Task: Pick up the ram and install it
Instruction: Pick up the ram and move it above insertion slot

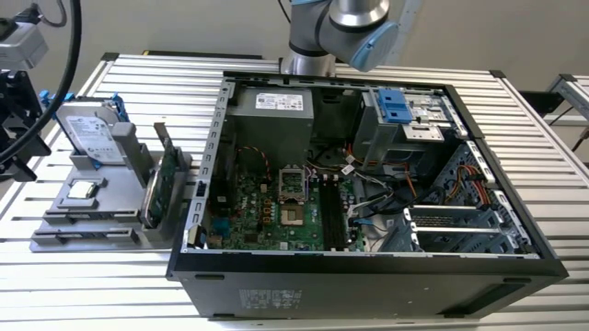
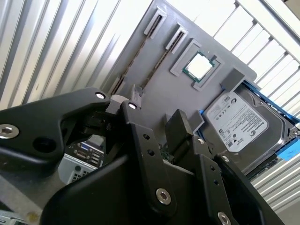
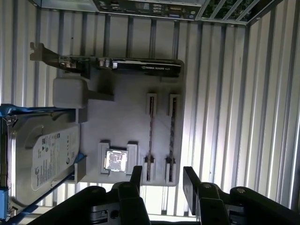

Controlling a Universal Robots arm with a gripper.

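In the second wrist view the end effector [image 2: 157,104] hides part of the tray [image 2: 164,75].

A robotics lab: an open computer case [image 1: 368,172] on a slatted aluminium bench [image 1: 156,76].

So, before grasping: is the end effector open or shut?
Open: the end effector shows its fingers apart, holding nothing.
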